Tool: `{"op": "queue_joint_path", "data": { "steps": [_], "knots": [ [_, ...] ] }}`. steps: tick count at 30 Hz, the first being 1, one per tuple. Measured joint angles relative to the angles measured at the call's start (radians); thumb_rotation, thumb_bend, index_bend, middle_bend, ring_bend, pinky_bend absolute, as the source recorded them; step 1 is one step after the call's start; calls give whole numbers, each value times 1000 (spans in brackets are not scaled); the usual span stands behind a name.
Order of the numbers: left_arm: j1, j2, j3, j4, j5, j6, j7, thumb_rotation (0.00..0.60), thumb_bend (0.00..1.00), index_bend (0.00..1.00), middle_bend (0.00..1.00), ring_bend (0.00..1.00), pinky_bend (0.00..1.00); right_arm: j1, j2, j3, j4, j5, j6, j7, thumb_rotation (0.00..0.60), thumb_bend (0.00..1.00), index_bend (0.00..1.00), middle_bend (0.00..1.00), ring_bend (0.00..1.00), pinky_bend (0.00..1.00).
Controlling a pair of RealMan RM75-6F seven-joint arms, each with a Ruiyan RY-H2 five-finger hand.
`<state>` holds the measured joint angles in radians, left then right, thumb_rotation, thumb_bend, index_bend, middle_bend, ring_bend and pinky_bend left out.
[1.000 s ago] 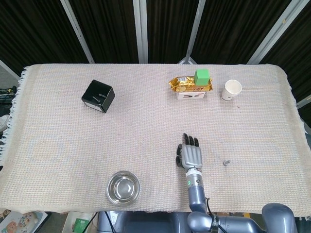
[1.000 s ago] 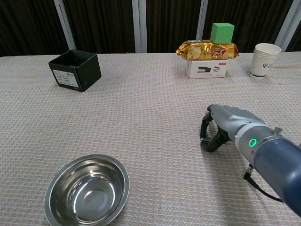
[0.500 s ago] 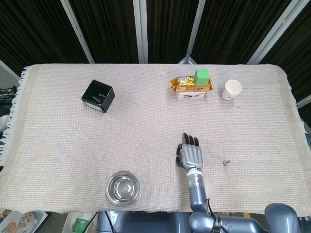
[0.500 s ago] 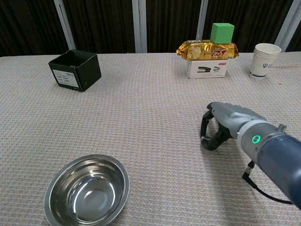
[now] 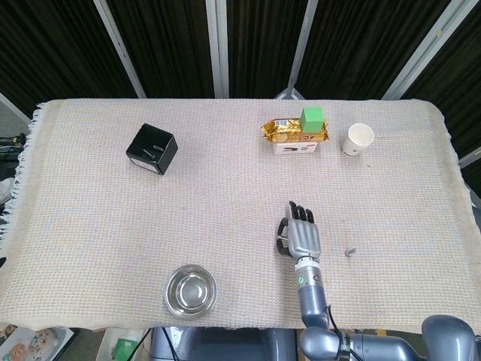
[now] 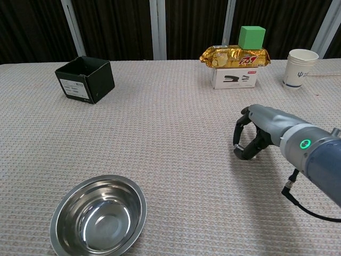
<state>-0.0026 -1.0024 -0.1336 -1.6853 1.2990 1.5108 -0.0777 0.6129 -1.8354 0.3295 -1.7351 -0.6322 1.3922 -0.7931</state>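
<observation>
Hovering palm-down, right hand [image 5: 303, 238] holds a small metal object, fingers loosely curled; approach small grey object [image 5: 349, 252] at 3 o'clock slowly.

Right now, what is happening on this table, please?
Only one robot hand, the right hand, is in view. It hangs low over the woven cloth near the front edge, palm down with fingers curled downward, and it holds a small metal object. A small grey object lies on the cloth just to its right. A steel bowl sits at the front left and a black box at the back left. At the back right, a green cube rests on a gold snack packet over a white box, beside a paper cup.
</observation>
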Motion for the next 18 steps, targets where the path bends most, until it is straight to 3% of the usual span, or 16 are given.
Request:
{"op": "queue_joint_path", "data": {
  "steps": [18],
  "knots": [
    [1,-2,1,-3,2,4,7,600,65,187,114,22,53,3,48,14,-42,24,-1,34,600,386,582,8,0,0]
  ]
}}
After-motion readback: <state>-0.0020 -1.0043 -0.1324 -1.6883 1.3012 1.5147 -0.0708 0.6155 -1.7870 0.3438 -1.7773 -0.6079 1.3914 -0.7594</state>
